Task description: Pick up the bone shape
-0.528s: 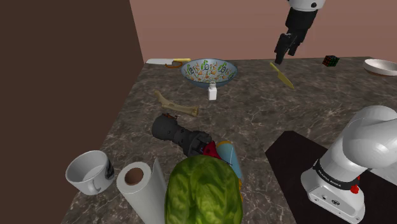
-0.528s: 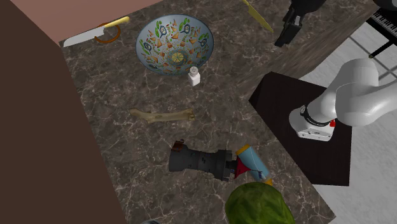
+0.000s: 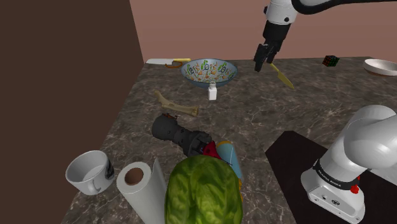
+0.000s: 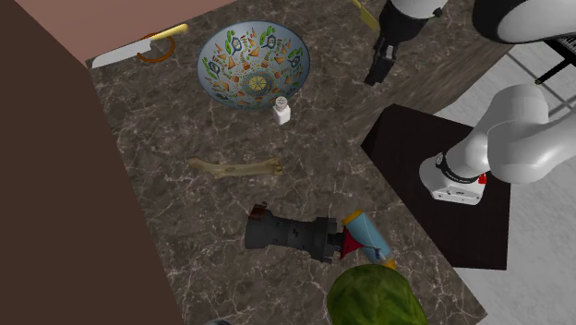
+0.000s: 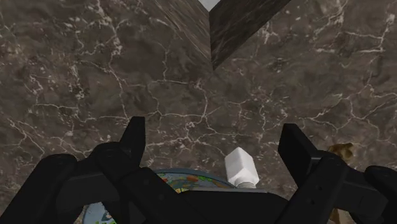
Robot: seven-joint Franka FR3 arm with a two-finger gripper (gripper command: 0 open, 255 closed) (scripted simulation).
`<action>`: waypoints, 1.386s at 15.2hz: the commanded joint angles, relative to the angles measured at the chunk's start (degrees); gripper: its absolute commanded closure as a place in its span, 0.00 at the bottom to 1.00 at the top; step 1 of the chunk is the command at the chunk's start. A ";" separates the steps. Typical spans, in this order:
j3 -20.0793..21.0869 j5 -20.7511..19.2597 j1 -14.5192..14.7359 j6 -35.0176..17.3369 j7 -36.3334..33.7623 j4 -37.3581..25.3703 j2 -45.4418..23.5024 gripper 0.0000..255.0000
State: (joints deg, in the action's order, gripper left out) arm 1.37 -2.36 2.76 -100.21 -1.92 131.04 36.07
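A tan bone shape (image 3: 176, 104) lies flat on the dark marble counter (image 3: 254, 114), in front of the patterned bowl (image 3: 208, 71); the second exterior view has the bone shape (image 4: 236, 167) left of centre. My black gripper (image 3: 260, 62) hangs high above the counter, to the right of the bowl and far from the bone. In the wrist view the gripper (image 5: 215, 137) stands open with nothing between its fingers; a small white bottle (image 5: 242, 168) and the bowl's rim (image 5: 184, 175) lie below it, and a tip of the bone (image 5: 340, 151) peeks past one finger.
A small white bottle (image 3: 213, 93) stands just before the bowl. A black drill (image 3: 181, 135), a green melon (image 3: 203, 191), a paper roll (image 3: 141, 188) and a mug (image 3: 90, 172) crowd the near side. A knife (image 3: 167, 62), a yellow tool (image 3: 282, 74) and a cube (image 3: 329, 61) lie at the back.
The gripper has moved toward the shoulder view's left, closer to the bowl, still high above the counter. The objects have not moved.
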 commanded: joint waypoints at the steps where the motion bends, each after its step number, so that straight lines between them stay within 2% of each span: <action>1: 0.74 1.04 0.98 -3.51 -0.19 0.00 -2.93 0.00; 11: 3.40 4.81 4.88 -17.75 1.31 -4.59 -19.06 0.00; 21: 6.62 6.89 8.25 -27.37 3.07 -15.40 -36.60 0.00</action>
State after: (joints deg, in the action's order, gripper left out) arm 7.67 4.44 10.69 -126.92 0.93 117.46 1.60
